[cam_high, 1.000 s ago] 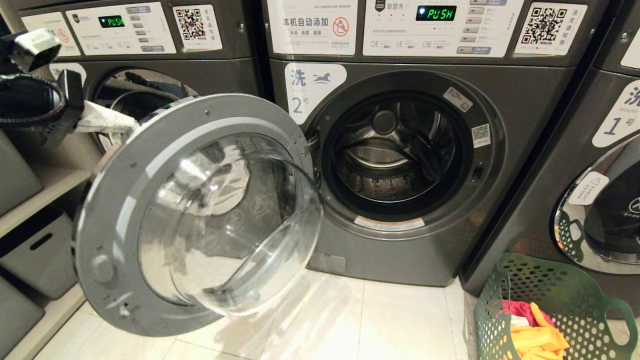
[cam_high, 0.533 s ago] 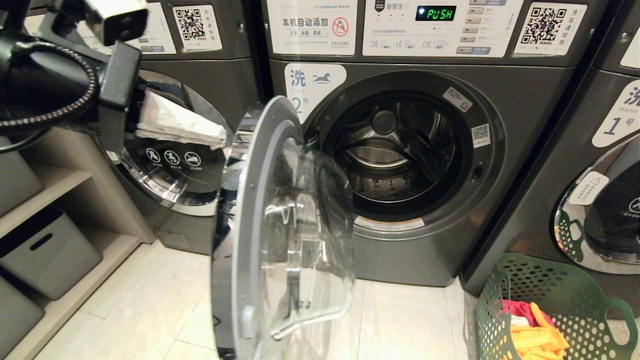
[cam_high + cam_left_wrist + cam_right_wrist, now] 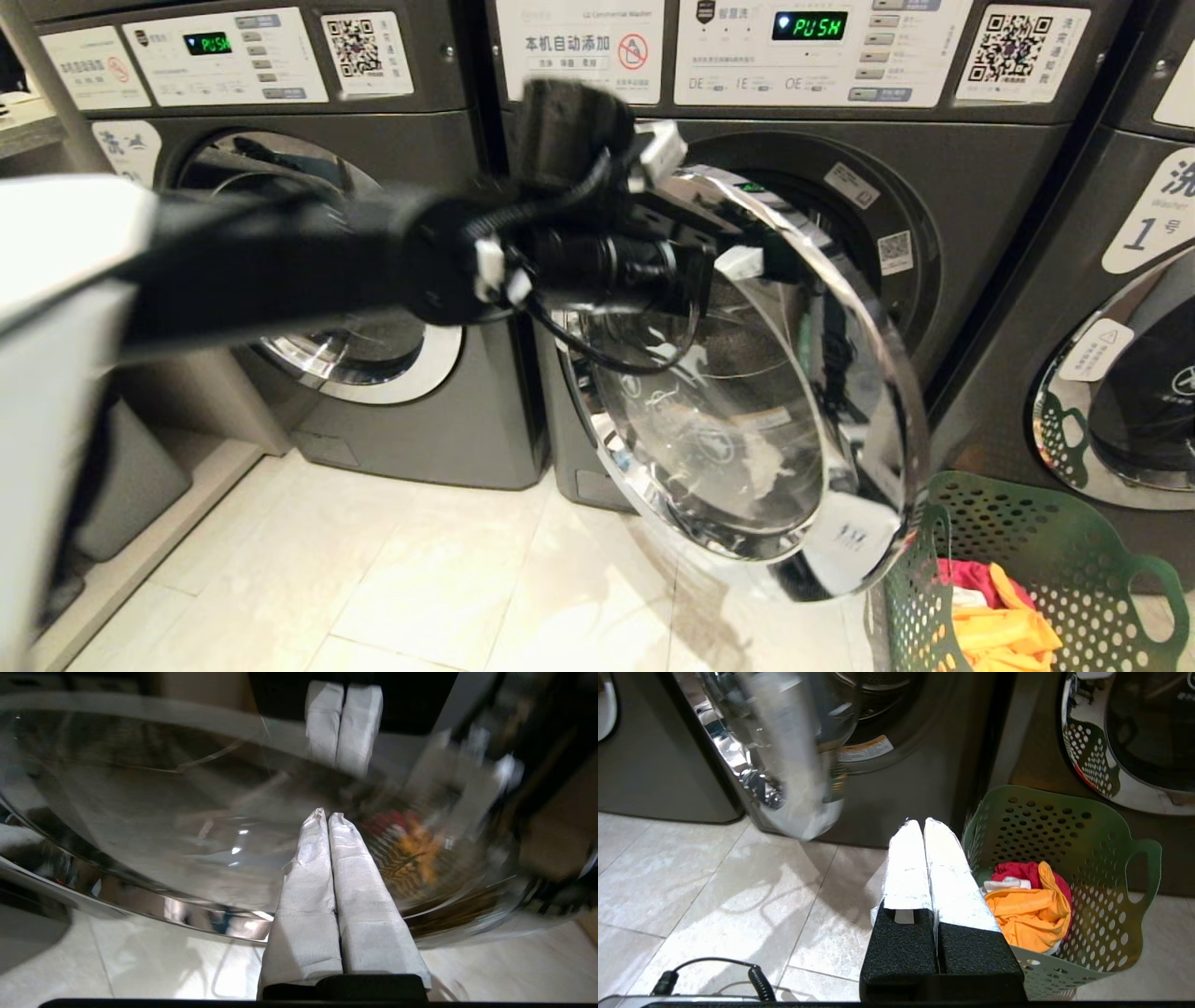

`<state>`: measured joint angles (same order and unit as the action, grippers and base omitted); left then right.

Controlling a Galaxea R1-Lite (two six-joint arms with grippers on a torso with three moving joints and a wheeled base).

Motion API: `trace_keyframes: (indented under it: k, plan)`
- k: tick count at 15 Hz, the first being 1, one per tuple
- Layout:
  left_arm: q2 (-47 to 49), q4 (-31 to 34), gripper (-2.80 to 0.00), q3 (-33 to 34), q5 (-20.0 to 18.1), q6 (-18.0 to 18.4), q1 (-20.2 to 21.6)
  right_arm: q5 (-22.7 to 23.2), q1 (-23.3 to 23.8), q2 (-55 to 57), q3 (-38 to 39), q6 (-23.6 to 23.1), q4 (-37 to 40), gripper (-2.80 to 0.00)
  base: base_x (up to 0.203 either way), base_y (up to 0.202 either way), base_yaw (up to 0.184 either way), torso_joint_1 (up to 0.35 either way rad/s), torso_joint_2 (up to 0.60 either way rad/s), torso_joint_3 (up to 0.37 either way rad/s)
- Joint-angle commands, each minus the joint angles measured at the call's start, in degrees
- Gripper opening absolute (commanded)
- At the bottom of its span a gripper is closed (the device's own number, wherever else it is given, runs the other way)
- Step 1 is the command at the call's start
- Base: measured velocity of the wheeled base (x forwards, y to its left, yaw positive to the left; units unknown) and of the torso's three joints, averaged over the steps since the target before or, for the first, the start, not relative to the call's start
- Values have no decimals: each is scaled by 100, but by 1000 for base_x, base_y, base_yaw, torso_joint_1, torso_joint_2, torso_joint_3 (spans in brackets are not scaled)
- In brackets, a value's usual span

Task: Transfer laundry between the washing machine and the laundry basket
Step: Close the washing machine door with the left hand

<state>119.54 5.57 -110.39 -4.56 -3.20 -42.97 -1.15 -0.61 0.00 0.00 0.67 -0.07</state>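
Left tool, pressed together, against door glass at frame centre; door half-swung across washing machine opening behind.

The head camera looks forward and down at a row of dark grey front-loading washers, from close in. The left wrist camera sits right up against the chrome-rimmed round glass door, sighting past its cloth-wrapped fingers. The right wrist camera looks down at pale floor tiles and the green perforated plastic basket, which the head view shares.
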Motion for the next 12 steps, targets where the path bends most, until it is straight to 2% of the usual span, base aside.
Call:
trace_keyframes:
  k: [1, 2, 3, 5, 6, 7, 9, 12]
  plan:
    - [728, -2167, -280, -43, 399, 361, -220, -15, 0, 9, 0, 72, -1, -280, 0, 0, 0, 0, 0, 0]
    - [661, -2583, -280, -38, 573, 755, -306, 2, 0, 9, 0, 24, -1, -280, 0, 0, 0, 0, 0, 0]
    - [448, -2663, -280, -34, 708, 866, -355, 20, 0, 9, -10, -32, 9, -280, 0, 0, 0, 0, 0, 0]
    - [-61, -2665, -280, -10, 1026, 941, -436, 89, 0, 9, -29, -338, 58, -280, 0, 0, 0, 0, 0, 0]
    - [-364, -2574, -280, 0, 1177, 954, -454, 198, 0, 40, -166, -682, 92, -280, 0, 0, 0, 0, 0, 0]
    - [-677, -2437, -280, 8, 1329, 961, -469, 312, 0, 253, -550, -809, 170, -280, 0, 0, 0, 0, 0, 0]
    - [-1123, -2260, -280, 17, 1689, 961, -488, 466, 0, 1187, -1509, -883, 291, -280, 0, 0, 0, 0, 0, 0]
    - [-1600, -2212, -280, 20, 2115, 981, -541, 580, 0, 3872, -3177, -724, 334, -280, 0, 0, 0, 0, 0, 0]
